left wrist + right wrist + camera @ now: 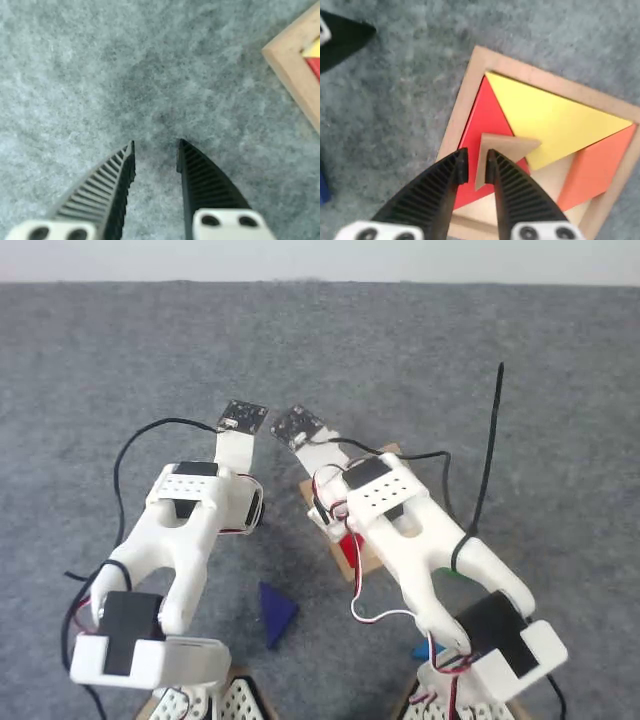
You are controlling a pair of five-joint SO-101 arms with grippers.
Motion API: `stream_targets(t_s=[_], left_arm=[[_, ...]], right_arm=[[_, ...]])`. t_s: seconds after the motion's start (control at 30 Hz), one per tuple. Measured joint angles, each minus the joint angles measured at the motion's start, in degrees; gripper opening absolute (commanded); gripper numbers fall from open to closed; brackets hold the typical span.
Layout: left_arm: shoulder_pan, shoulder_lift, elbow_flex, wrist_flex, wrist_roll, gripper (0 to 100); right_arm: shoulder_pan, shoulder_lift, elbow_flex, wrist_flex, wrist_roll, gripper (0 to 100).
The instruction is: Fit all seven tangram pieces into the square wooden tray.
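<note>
While right fingers (445,185) pinch 1 tan triangle (507,146), 1 tray (460,105) holds 3 pieces (545,115); left fingers (200,175) narrowly apart.

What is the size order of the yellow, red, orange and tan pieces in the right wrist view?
1. yellow piece
2. red piece, partly covered
3. orange piece
4. tan piece, though nearest the camera
</note>
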Motion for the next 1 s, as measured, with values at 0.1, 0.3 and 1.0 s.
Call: stream_targets(t_s=[0.1, 0.3, 1.0], left_arm=[[0.0, 0.0, 0.0, 0.0, 0.0, 14], [0.0, 0.0, 0.0, 0.0, 0.0, 14], [0.0, 0.0, 0.0, 0.0, 0.0, 14]], right_arm=[[-0.1, 0.0, 1.1, 0.0, 0.0, 9.3], [1.4, -0.1, 1.1, -0.1, 0.0, 9.3], [11.6, 0.0, 1.2, -0.4, 4.0, 9.3]])
